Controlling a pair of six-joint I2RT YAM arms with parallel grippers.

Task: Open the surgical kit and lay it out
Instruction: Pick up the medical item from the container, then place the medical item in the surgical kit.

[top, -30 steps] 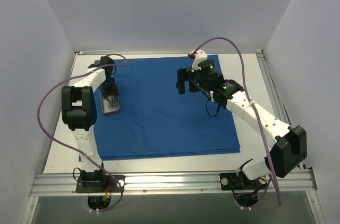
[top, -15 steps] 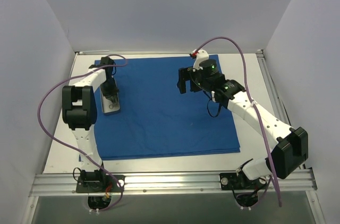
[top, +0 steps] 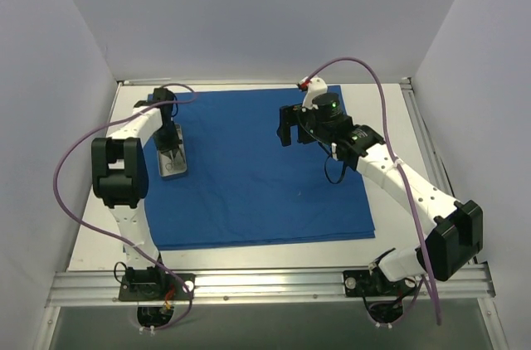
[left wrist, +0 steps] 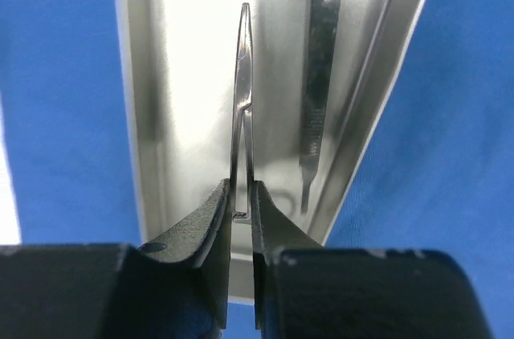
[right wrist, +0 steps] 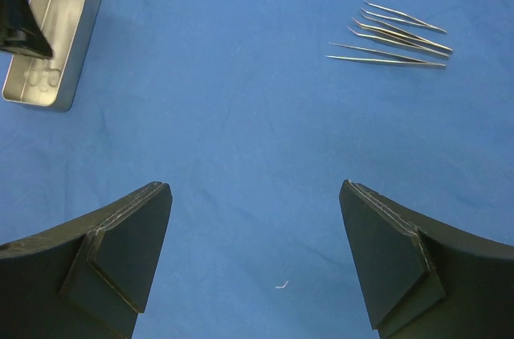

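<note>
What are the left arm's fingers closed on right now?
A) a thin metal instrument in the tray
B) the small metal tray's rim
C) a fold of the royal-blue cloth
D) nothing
A: the left wrist view shows the left fingers pinching a thin silver metal instrument over the floor of the small shiny metal tray.

Looked like a robotics lab cell: boxed by plain white walls (top: 249,18), white tabletop (top: 265,257) edged with silver aluminium rail (top: 265,284).
</note>
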